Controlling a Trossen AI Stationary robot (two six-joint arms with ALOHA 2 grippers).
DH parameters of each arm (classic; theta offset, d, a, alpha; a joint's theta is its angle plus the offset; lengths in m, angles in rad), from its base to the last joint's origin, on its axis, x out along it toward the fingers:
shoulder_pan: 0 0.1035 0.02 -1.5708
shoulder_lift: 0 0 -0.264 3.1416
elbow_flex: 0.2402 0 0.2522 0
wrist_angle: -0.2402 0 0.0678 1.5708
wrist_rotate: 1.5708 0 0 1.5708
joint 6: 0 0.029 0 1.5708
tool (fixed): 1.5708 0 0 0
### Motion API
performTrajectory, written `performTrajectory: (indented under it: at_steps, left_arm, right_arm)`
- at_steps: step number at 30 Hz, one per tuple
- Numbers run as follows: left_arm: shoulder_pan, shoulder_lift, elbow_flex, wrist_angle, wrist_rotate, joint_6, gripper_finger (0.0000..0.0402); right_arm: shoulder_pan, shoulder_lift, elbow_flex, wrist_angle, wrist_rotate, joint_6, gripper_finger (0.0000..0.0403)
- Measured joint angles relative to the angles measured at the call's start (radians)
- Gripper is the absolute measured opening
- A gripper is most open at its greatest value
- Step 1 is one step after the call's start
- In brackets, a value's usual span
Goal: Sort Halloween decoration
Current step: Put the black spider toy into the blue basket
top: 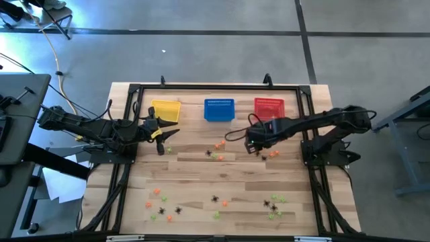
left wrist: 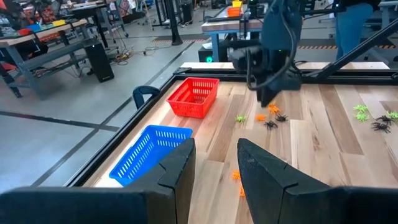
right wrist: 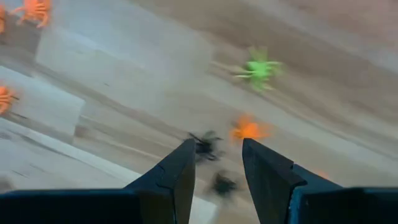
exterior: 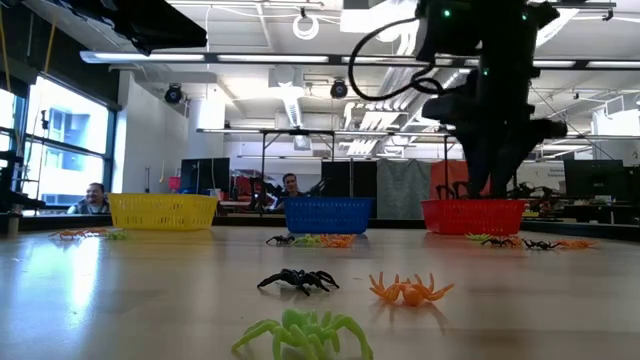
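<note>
A: Overhead, where does the right gripper (top: 254, 148) sit?

B: Right of centre in the high view, just below the red basket (top: 269, 107). Its fingers (right wrist: 177, 177) stand narrowly apart with nothing between them.

A: And the decorations near it?

B: A black spider (right wrist: 204, 146) lies on the wood just beyond the fingertips, an orange trinket (right wrist: 249, 129) just beside it, and a green trinket (right wrist: 259, 68) farther off. A second dark trinket (right wrist: 222, 184) shows in the gap between the fingers, blurred.

A: What about the left gripper (top: 158, 143)?

B: It shows at centre left in the high view, just below the yellow basket (top: 166, 111). Its fingers (left wrist: 180, 168) are slightly parted and empty, with an orange piece (left wrist: 236, 175) on the table between them and the blue basket (left wrist: 151, 149) beside them.

A: Where are the other trinkets?

B: Scattered over the table (top: 195, 188): a cluster at lower left (top: 161, 202) and another at lower right (top: 275, 205) of the high view.
</note>
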Motion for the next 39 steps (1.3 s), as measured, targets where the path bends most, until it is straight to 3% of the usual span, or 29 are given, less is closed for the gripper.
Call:
performTrajectory:
  at_steps: [8, 18, 29, 33, 39]
  left_arm:
    - [0.0, 0.0, 0.0, -0.001, 0.0, -0.027, 0.011]
    - [0.0, 0.0, 0.0, -0.001, 0.0, -0.026, 0.011]
    - [0.0, 0.0, 0.0, -0.009, 0.0, -0.026, 0.011]
    - [0.0, 0.0, 0.0, -0.016, 0.0, -0.027, 0.011]
    - [0.0, 0.0, 0.0, -0.017, 0.0, -0.027, 0.011]
  right_arm:
    - [0.005, 0.0, -0.152, 0.276, -0.111, 0.029, 0.013]
    - [0.005, 0.01, -0.204, 0.293, -0.116, 0.05, 0.013]
    - [0.005, 0.132, -0.19, 0.28, -0.122, 0.016, 0.0128]
    - [0.006, 0.106, -0.179, 0.246, -0.096, 0.015, 0.0096]
    - [0.004, 0.093, -0.13, 0.234, -0.086, -0.036, 0.0008]
